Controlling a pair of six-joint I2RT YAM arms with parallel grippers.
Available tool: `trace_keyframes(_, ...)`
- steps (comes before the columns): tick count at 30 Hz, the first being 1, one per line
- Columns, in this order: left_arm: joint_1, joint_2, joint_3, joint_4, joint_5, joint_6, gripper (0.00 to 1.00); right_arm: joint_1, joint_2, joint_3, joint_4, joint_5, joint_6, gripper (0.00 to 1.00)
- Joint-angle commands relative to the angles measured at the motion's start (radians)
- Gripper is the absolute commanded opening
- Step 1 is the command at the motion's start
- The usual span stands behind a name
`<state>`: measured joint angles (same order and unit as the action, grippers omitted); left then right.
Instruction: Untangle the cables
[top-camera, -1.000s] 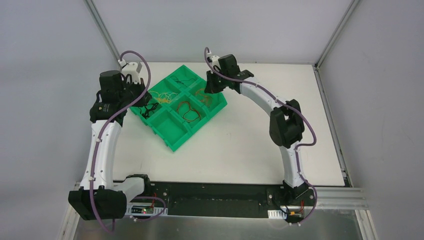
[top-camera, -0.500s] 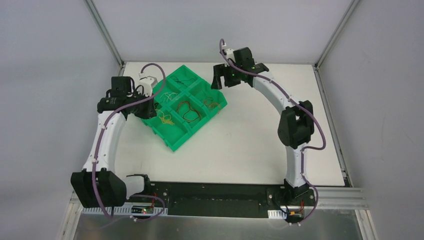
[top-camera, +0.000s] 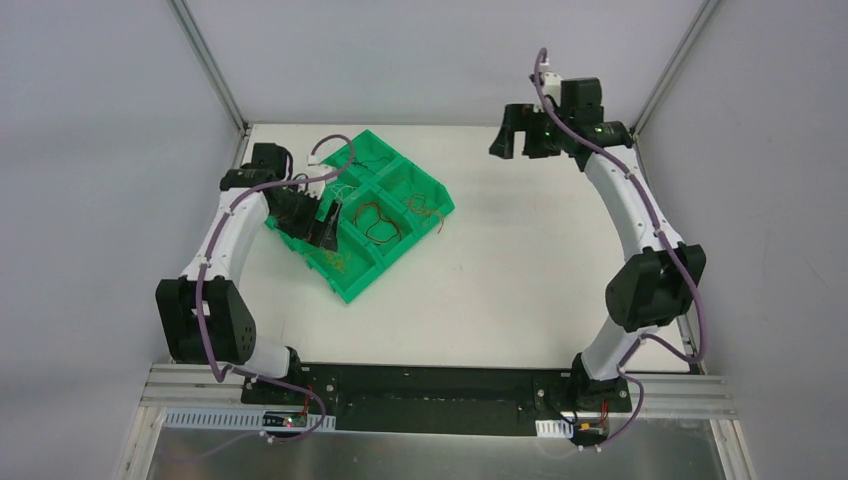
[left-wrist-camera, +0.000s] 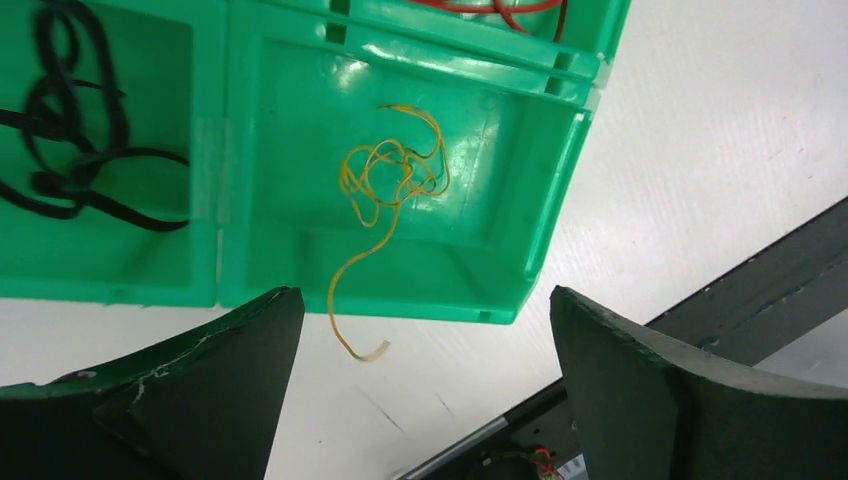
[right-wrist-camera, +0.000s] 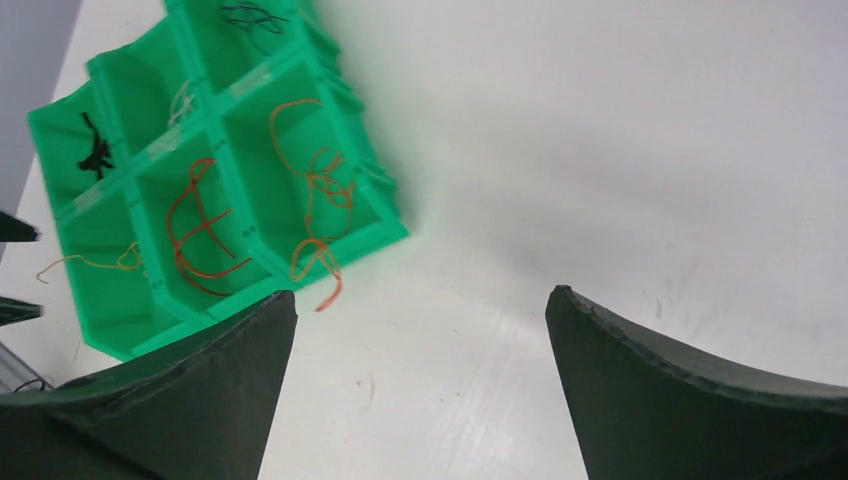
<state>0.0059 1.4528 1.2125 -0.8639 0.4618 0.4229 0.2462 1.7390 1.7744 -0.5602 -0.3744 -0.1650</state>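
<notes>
Cables (top-camera: 378, 222) in green tray (top-camera: 352, 292), nothing gripped.
Left gripper (left-wrist-camera: 422, 330), spread wide, hovers over the yellow cable (left-wrist-camera: 385, 185) (tail draped outside); a snag could drag it out. Right gripper (right-wrist-camera: 420, 300), released too, well apart.

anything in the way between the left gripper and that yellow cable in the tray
Nothing visible. The left gripper hangs open over the yellow cable, which lies bunched in one compartment of the green tray. The cable's tail runs over the near wall onto the table. No other cable crosses it.
</notes>
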Motion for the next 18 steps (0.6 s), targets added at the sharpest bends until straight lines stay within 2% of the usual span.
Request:
trace_keyframes(1,-0.003,0.002,0.24,-0.134,0.004,-0.052,0.99,-0.093,-0.09,-0.091,-0.044,0.007,0.034,0.99)
trace_keyframes(4,-0.002,0.154,0.56,-0.32,-0.055,-0.195,0.99,-0.148,-0.154,-0.194,-0.022,0.004,0.068,0.99)
trace_keyframes(7,0.006,0.344,0.927,-0.542,-0.023,-0.261,0.99,-0.201,-0.227,-0.302,0.009,-0.002,0.083,0.99)
trace_keyframes(10,0.048,0.441,1.132,-0.579,-0.002,-0.379,0.99,-0.239,-0.274,-0.367,0.001,0.003,0.075,0.99)
trace_keyframes(12,0.068,0.461,1.165,-0.569,-0.008,-0.411,0.99,-0.242,-0.299,-0.402,-0.007,0.002,0.077,1.0)
trace_keyframes(18,0.071,0.453,1.033,-0.537,-0.01,-0.42,0.99,-0.271,-0.394,-0.529,0.003,-0.005,0.081,0.99)
